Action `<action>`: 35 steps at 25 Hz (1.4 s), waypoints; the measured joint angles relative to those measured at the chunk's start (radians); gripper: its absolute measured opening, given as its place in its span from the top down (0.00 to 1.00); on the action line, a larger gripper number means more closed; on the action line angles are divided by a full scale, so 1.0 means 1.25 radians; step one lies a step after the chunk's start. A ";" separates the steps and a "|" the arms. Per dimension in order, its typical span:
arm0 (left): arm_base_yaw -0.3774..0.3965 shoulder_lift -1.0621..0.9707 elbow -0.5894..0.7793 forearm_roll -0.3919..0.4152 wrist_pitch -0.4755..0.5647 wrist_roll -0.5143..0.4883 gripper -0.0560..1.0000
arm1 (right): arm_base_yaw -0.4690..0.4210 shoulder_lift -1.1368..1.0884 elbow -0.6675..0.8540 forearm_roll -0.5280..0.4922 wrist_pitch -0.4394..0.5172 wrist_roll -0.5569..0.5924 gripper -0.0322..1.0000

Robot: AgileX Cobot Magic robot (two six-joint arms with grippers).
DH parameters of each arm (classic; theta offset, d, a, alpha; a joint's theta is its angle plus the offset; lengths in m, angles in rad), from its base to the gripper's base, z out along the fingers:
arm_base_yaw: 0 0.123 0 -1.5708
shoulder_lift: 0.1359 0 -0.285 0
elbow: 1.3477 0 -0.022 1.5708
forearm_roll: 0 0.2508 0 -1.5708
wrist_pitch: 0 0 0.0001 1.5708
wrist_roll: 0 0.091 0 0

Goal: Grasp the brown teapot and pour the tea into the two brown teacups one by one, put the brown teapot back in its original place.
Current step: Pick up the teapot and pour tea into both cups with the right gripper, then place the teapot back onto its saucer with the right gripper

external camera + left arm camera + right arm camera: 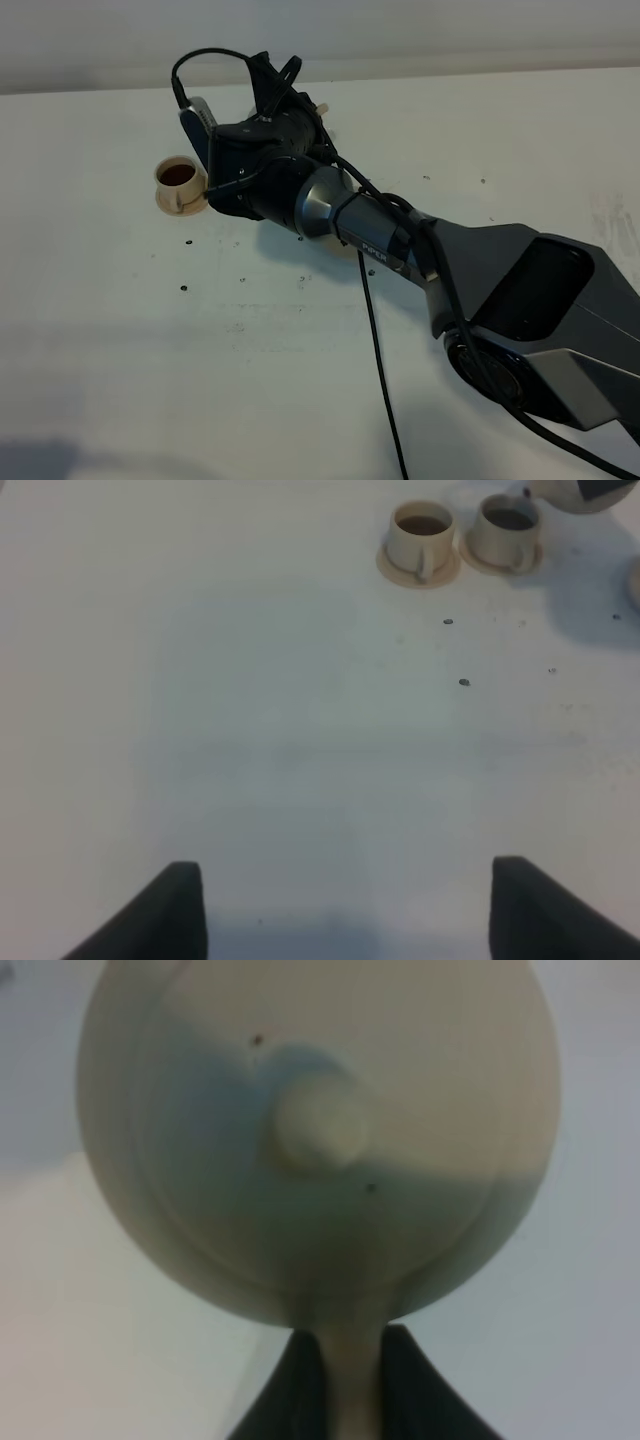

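Right wrist view: the right tool [352, 1380] is clenched on the teapot's [320, 1140] handle, lid knob facing the camera. Teapot hangs over the far cup [510, 528]; the near cup [420, 538] stands just beside it on the counter [280, 730]. Left tool [345, 910] is released, holding nothing.

One teapot [320, 1140], two teacups [421, 538] [506, 528], seemingly two saucers [392, 568] [470, 554].
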 joint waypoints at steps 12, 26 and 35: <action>0.000 0.000 0.000 0.000 0.000 0.000 0.39 | 0.000 -0.086 -0.011 0.283 0.118 0.080 0.85; 0.000 0.000 0.000 0.000 0.000 0.000 0.39 | 0.001 -0.127 -0.020 0.704 0.130 0.517 0.85; 0.000 0.000 0.000 0.000 0.000 0.000 0.39 | 0.001 -0.107 -0.020 0.753 0.130 0.549 0.85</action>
